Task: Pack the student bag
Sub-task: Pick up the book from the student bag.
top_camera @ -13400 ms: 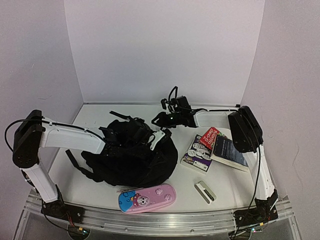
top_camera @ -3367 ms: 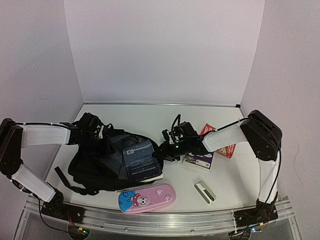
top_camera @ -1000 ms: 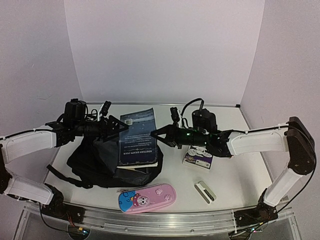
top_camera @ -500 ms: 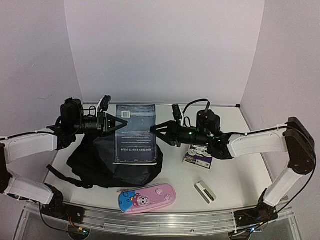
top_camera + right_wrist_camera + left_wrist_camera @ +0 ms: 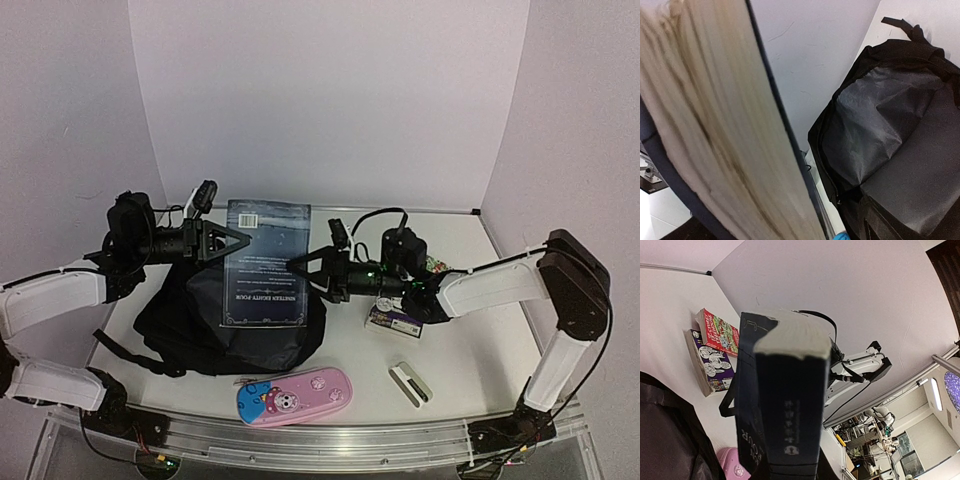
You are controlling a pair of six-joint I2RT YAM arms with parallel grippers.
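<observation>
The student bag [image 5: 190,335] is a large black backpack lying open at the left-centre; its grey lining [image 5: 880,115] shows in the right wrist view. A dark blue book [image 5: 265,262] stands upright in the air above the bag's opening. My left gripper [image 5: 236,243] is shut on the book's left edge, the spine [image 5: 785,415] filling the left wrist view. My right gripper [image 5: 298,266] is closing on the book's right edge, the yellowed page edges [image 5: 715,125] filling its view. Both grippers' fingertips show in the wrist views.
A pink-and-blue pencil case [image 5: 293,396] lies at the front, just below the bag. A small wallet [image 5: 411,383] lies to the front right. A purple comic book [image 5: 395,318] and a red book [image 5: 717,332] lie under and behind the right arm.
Both grippers have lifted the book from lying tilted on the bag to standing upright above it. Both arms have risen.
</observation>
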